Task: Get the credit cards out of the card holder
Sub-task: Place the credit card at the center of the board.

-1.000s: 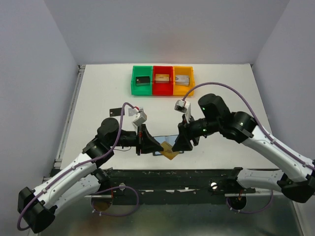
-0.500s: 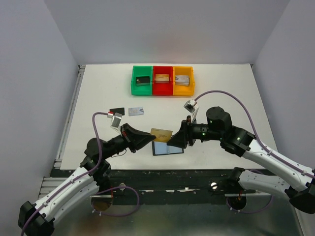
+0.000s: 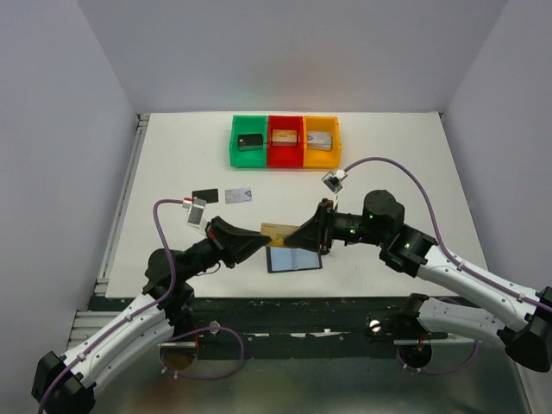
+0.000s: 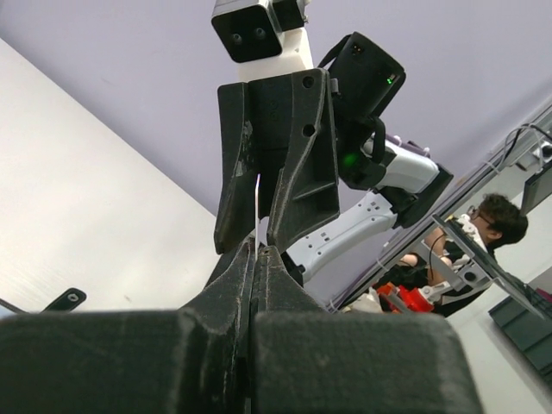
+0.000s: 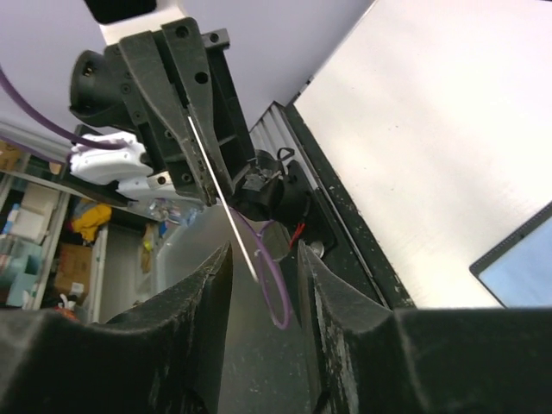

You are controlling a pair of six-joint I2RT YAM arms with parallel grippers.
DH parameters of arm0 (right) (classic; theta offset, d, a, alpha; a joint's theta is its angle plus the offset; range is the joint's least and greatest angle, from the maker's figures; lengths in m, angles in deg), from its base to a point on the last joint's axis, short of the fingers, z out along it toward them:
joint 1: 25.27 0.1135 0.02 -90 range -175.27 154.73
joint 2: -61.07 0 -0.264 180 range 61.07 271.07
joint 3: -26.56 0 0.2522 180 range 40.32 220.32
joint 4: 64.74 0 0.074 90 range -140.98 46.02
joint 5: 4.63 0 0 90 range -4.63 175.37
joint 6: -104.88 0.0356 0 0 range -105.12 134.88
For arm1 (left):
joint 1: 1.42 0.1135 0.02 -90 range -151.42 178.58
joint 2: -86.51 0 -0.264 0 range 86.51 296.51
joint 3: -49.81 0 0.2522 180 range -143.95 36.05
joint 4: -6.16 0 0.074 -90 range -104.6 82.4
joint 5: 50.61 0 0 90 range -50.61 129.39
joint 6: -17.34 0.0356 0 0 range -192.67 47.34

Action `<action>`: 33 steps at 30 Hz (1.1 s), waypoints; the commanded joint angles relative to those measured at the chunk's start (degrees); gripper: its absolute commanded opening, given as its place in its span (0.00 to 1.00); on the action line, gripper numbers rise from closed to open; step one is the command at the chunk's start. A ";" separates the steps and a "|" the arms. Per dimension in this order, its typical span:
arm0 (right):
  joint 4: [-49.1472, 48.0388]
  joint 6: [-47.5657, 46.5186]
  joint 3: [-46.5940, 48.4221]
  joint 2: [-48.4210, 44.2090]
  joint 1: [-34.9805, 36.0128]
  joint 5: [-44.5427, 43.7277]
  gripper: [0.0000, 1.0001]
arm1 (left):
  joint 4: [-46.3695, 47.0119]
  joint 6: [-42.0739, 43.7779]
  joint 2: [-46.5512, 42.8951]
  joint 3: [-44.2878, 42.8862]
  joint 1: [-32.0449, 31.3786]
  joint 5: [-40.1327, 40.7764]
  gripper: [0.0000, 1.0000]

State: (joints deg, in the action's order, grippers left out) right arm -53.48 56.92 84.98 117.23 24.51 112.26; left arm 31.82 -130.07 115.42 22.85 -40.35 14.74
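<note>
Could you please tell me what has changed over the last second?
The left gripper, shut on the tan card, moved it a little up and left in mid-air, turning it. The right gripper followed, bringing its open jaws around the card's free end. The wallet and the black card stayed put.

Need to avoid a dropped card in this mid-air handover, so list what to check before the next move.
1. Left gripper shut on the tan-gold card: ok.
2. Card sits between the right gripper fingers: ok, it shows edge-on there in the right wrist view.
3. Right gripper closed on the card: not ok, there is a gap on both sides.
4. Card holder lies open on the table, touched by neither gripper: ok.
5. Black card and silver card lie out on the table: ok.
6. No card left in the card holder: cannot tell.
</note>
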 commanded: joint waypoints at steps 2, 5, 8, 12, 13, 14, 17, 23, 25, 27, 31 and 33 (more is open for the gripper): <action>-8.13 2.69 -2.03 -0.35 -0.82 3.07 0.41 | 7.24 -3.94 0.10 1.94 1.76 0.56 0.00; -9.88 3.48 -3.18 -1.05 -1.09 3.86 0.38 | 9.53 -5.52 0.62 2.47 2.99 -0.14 0.00; -10.50 3.84 -3.62 -1.05 -1.44 5.27 0.37 | 10.85 -6.75 1.15 2.64 4.04 -0.93 0.00; -11.03 4.19 -4.06 -1.14 -1.53 5.71 0.33 | 13.13 -7.80 2.38 2.64 4.75 -1.98 0.00; -11.38 4.28 -4.06 -1.14 -1.53 5.80 0.32 | 13.57 -8.07 2.82 2.56 4.84 -2.34 0.00; -11.56 4.36 -4.23 -1.32 -1.61 5.89 0.31 | 14.19 -8.16 3.08 2.47 4.84 -2.77 0.00; -11.91 4.37 -4.15 -1.32 -1.88 5.89 0.30 | 14.72 -8.68 3.70 2.47 4.92 -3.57 0.00; -13.84 5.33 -5.03 -1.76 -2.41 5.89 0.30 | 14.99 -8.95 3.70 3.17 5.19 -3.48 0.00; -13.85 5.07 -5.03 -1.84 -2.49 5.89 0.29 | 14.55 -8.95 3.61 3.08 5.10 -3.92 0.00; -13.85 5.07 -5.11 -2.11 -2.49 5.80 0.26 | 14.89 -9.13 4.05 3.00 5.19 -4.36 0.00; -13.93 4.89 -5.20 -2.20 -2.58 5.80 0.15 | 15.16 -9.04 4.40 3.08 5.28 -4.45 0.00; -14.02 4.89 -5.20 -2.11 -2.58 6.06 0.08 | 15.07 -8.86 4.40 3.26 5.45 -4.19 0.00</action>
State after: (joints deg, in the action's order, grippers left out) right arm -65.37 61.97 80.61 115.81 22.26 116.81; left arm 44.63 -138.95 119.72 25.30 -35.48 11.81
